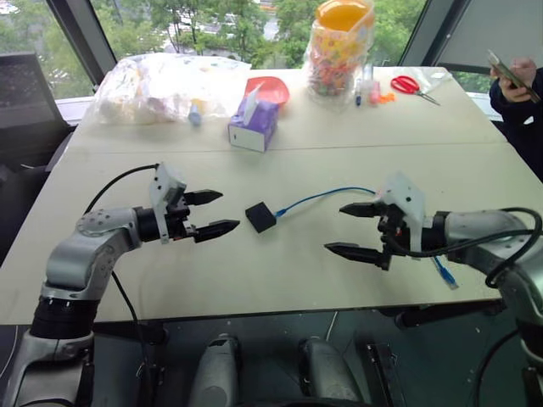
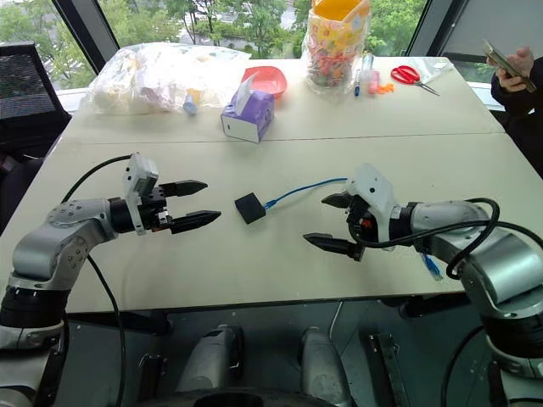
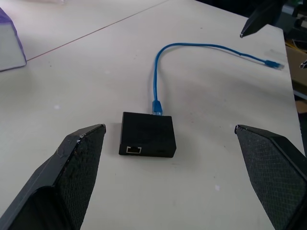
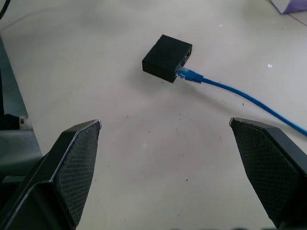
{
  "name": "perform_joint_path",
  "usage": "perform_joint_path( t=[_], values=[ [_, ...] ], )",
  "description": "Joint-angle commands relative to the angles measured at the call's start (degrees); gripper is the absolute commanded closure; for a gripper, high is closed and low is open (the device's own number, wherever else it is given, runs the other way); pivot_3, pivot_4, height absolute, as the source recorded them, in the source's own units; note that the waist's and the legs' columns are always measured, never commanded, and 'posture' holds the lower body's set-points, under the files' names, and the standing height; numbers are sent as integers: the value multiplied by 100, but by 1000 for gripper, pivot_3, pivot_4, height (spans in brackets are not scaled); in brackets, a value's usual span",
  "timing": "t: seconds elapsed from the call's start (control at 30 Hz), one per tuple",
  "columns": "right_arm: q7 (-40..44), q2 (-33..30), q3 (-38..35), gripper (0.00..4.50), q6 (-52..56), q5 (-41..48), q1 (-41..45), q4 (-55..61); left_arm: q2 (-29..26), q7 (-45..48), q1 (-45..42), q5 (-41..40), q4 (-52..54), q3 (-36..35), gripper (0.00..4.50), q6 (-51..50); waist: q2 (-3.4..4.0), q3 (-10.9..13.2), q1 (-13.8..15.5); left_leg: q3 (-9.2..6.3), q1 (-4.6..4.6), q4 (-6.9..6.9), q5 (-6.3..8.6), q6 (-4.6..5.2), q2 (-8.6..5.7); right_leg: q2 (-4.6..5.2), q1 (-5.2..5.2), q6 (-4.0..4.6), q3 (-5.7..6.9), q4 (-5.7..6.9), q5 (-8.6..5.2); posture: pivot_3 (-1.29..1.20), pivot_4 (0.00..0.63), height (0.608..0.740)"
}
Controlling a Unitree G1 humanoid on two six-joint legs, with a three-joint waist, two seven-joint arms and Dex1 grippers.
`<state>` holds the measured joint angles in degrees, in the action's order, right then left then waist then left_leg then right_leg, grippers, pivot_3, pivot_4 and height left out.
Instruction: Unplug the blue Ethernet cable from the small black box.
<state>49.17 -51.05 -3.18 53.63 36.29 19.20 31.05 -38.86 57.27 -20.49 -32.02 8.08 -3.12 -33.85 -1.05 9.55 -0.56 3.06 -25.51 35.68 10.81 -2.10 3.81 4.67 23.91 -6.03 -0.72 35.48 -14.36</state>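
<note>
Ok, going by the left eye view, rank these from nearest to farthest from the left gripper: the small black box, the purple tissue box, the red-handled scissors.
1. The small matte black box, on the table just past the open left gripper.
2. The purple tissue box, farther back, near the table's middle.
3. The red-handled scissors, at the far right corner.

The box [image 1: 260,217] is small, flat, matte black, lying on the table. The thin blue cable [image 1: 327,196] is plugged into its side.

Silver-grey arms w/ black cables, white wrist housings, black textured two-finger claws.
</note>
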Motion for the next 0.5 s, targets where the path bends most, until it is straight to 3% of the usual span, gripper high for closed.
perform_joint_path(
  t=[0.03,0.37,0.5],
  values=[
    [151,-116,29,0,-32,55,232,-99,-127,4,-79,-80,222,-163,18,-31,-1,1,-5,0,-1,0,0,0,0,0,1,0,0,0,0,0,150,735],
    [549,-314,416,0,-324,-251,764,-674,-221,-62,-7,-174,450,-156,18,-245,-4,3,-9,2,-1,1,0,0,0,0,3,0,-1,2,0,0,150,735],
    [807,-540,932,0,-53,-504,1253,-1035,-200,-65,-43,-180,426,-154,18,-244,-3,4,-12,4,-3,3,0,0,0,0,7,0,-3,5,0,0,150,735]
  ],
)
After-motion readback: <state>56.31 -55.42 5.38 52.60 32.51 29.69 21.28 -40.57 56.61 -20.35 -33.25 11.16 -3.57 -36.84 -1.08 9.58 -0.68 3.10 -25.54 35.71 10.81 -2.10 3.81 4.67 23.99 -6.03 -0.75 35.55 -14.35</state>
